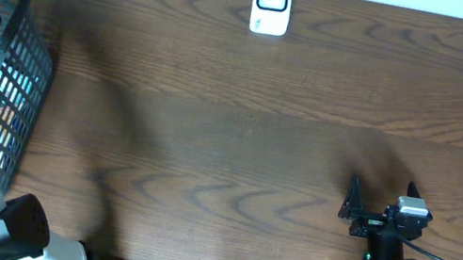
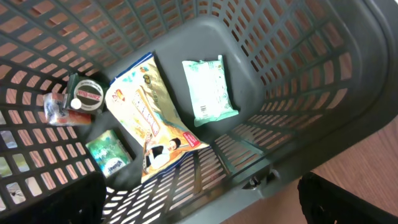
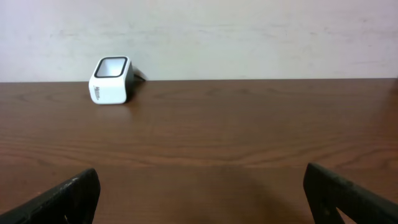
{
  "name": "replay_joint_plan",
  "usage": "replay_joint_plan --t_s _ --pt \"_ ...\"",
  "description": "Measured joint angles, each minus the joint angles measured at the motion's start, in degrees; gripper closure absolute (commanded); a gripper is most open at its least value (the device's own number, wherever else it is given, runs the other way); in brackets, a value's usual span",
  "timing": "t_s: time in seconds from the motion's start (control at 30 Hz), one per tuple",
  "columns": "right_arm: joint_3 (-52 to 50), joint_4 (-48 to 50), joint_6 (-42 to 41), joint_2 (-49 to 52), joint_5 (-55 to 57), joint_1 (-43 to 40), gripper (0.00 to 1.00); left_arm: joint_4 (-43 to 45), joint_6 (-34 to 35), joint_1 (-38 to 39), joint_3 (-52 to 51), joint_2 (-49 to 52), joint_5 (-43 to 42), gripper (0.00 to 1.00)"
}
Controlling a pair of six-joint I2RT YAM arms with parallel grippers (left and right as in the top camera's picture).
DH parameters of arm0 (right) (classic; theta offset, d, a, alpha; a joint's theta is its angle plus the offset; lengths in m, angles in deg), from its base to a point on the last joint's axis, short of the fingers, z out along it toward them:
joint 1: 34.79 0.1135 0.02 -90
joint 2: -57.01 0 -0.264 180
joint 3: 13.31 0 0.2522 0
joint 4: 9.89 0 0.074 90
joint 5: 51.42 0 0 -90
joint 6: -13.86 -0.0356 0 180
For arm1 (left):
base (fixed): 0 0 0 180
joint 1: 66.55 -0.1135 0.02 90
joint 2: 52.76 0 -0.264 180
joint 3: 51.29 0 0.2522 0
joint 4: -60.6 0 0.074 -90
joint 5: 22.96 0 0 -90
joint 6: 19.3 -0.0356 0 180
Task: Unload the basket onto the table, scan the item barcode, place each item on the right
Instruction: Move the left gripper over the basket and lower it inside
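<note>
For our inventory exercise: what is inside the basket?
Yellow snack bag, pale green packet, small green packet, round-lidded jar, red item; anything under the snack bag is hidden.

A dark grey plastic mesh basket (image 1: 17,73) is placed at the left edge of the brown wooden table (image 1: 210,145), and a white box-shaped barcode scanner (image 1: 271,3) is set at the far edge, well apart from it. Inside the basket a large yellow foil snack bag (image 2: 149,118) is laid, with a pale green flat packet (image 2: 208,89) just beside it on one side and a round black container (image 2: 86,96) and a small green pouch (image 2: 109,152) on the other.
</note>
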Motion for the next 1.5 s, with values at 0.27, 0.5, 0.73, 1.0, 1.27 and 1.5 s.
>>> replay_joint_plan --t_s 0.27,0.5,0.73,1.0,1.27,1.5 --pt "0.0 0.0 0.0 0.0 0.0 0.0 0.01 -0.3 0.0 -0.5 0.0 3.0 1.6 0.02" --pt "0.0 0.0 0.0 0.0 0.0 0.0 0.01 -0.6 0.0 -1.5 0.0 3.4 1.9 0.03" --pt "0.0 0.0 0.0 0.0 0.0 0.0 0.01 -0.5 0.0 -1.5 0.0 3.4 2.0 0.02" --pt "0.0 0.0 0.0 0.0 0.0 0.0 0.01 -0.4 0.0 -1.5 -0.1 3.4 1.9 0.02" --pt "0.0 0.0 0.0 0.0 0.0 0.0 0.01 1.6 0.0 -1.5 -5.1 3.5 1.5 0.02" --pt "0.0 0.0 0.0 0.0 0.0 0.0 0.01 2.6 0.0 -3.1 -7.8 4.3 1.5 0.02"
